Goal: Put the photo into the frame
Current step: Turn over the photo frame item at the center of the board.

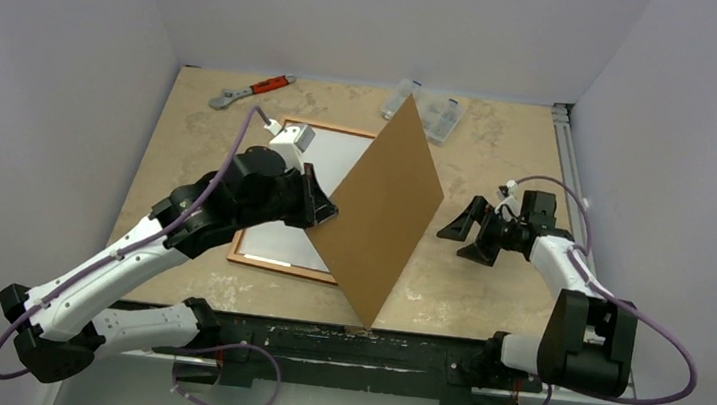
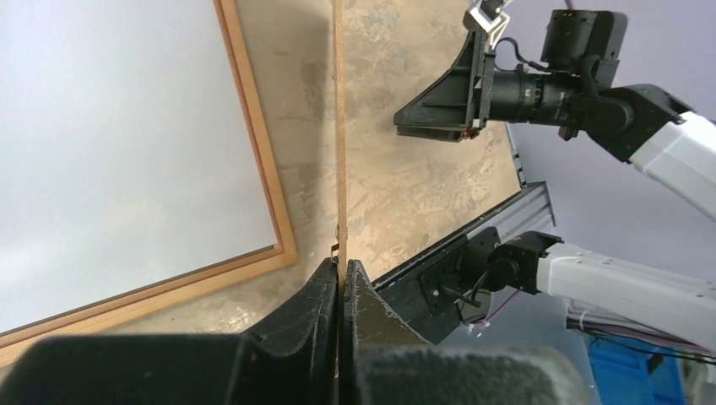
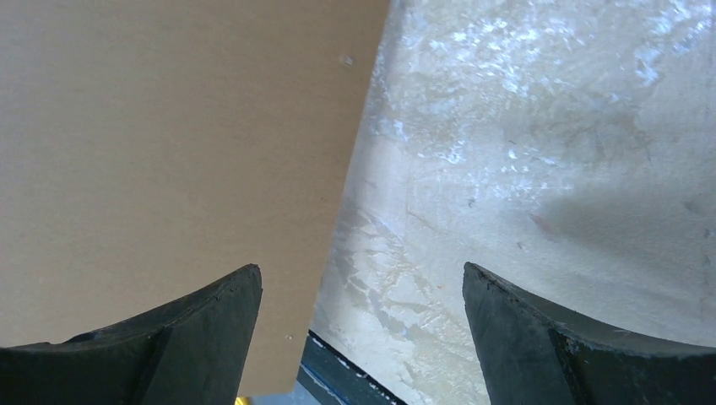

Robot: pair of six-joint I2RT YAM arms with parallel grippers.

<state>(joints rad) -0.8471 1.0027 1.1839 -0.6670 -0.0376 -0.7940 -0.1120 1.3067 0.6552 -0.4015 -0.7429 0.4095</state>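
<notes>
The wooden frame (image 1: 279, 266) lies flat at the table's left middle, pale side up (image 2: 263, 169). Inside it lies the photo (image 1: 337, 157), plain white back up (image 2: 118, 143). My left gripper (image 1: 327, 211) is shut on the left edge of a brown backing board (image 1: 384, 210), which hangs almost upright between the arms. In the left wrist view the jaws pinch the board's thin edge (image 2: 340, 126). My right gripper (image 1: 467, 236) hangs open just right of the board without touching it. The board's face (image 3: 169, 126) fills the left of the right wrist view.
A wrench with a red handle (image 1: 251, 91) lies at the back left. Clear plastic boxes (image 1: 434, 115) sit at the back centre. A metal rail (image 1: 566, 154) runs along the table's right edge. The board's front corner reaches the table's black front edge (image 1: 366, 336).
</notes>
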